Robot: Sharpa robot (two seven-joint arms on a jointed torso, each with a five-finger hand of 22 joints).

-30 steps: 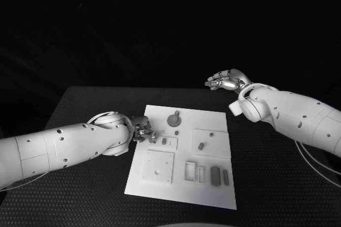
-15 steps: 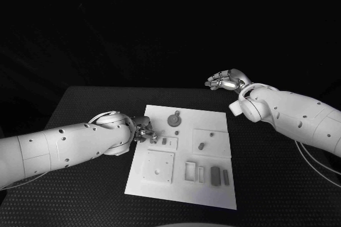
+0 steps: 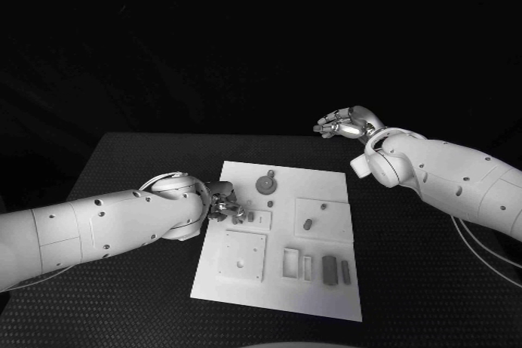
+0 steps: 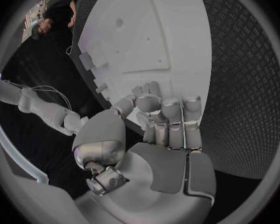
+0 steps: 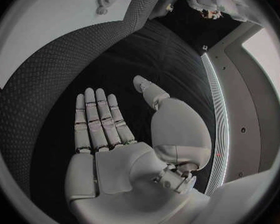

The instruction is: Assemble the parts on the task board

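Across the middle of the black table (image 3: 130, 155) sits the white task board (image 3: 327, 295), a bit skewed, and that's where all the small parts are. My left arm (image 3: 87, 227) comes in low over the table, and my left hand (image 3: 222, 203) is right at the board's left edge, next to a couple of small upright parts (image 3: 253, 216). From the wrist cam the fingers (image 4: 168, 117) are curled down toward the board's edge, but honestly I can't tell if they've actually got anything pinched or are just bunched up.

My right arm (image 3: 446, 178) is raised off to the side, and my right hand (image 3: 348, 123) hangs past the board's far right corner, well apart from it. Its fingers (image 5: 96, 119) are straight and fanned a little, palm bare, nothing in it.

On the board itself: a square recessed plate (image 3: 241, 254) at the near left, a raised square panel (image 3: 324, 218) with a dark part on it at the right, a round gear-like part (image 3: 265, 184) near the far edge, and a row of narrow slots with dark bars (image 3: 329, 270) along the near right.
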